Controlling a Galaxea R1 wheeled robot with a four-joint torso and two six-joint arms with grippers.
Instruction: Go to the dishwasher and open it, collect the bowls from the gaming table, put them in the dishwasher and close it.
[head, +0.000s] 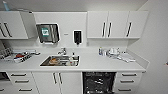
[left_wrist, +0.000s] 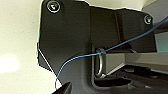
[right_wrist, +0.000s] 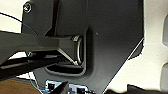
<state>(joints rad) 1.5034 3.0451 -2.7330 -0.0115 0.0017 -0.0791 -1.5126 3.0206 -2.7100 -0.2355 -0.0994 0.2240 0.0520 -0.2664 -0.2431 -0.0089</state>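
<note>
Open dishwasher (head: 99, 82) sits under the counter (head: 100, 65), right of the sink (head: 60, 60).

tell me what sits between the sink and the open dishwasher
In the head view, bare white countertop runs from the sink to the front edge, directly above the dishwasher.

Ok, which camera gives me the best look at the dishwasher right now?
The head view: the dishwasher sits under the counter right of the sink, its dark interior and wire racks exposed. The wrist views give mostly the robot's own dark plates; I can't make out the dishwasher there.
</note>
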